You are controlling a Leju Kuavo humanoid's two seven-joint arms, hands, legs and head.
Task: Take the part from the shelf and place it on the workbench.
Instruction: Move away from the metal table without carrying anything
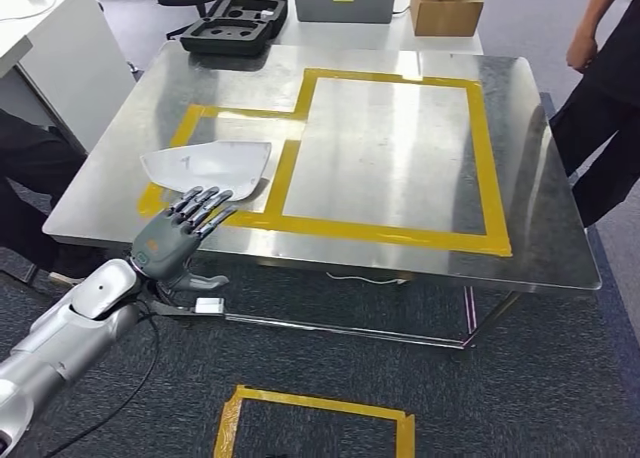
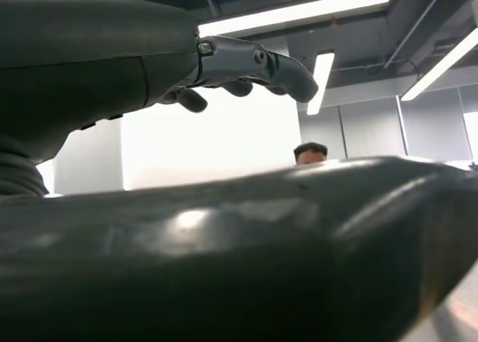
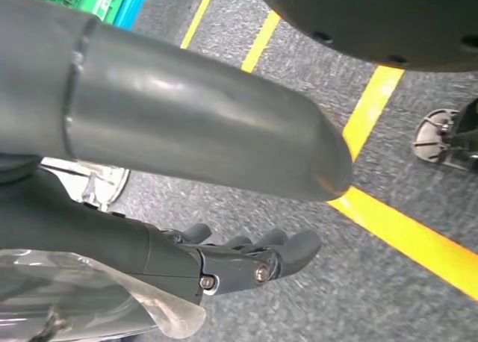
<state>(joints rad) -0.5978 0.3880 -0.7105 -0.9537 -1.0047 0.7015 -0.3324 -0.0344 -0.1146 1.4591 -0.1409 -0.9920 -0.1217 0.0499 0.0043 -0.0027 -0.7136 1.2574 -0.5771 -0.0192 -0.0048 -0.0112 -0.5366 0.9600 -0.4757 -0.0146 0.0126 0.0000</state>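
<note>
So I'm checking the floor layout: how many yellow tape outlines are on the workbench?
2: a small outline at the workbench's left, where the white part lies, and a large outline adjoining on its right. A third sits on the floor, not the bench.

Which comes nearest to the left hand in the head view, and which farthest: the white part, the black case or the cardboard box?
1. White part: on the workbench's near left corner, inside the small taped area, just beyond the left hand.
2. Black case: on the table past the workbench's far left edge.
3. Cardboard box: farthest, past the far edge, toward the right.
</note>
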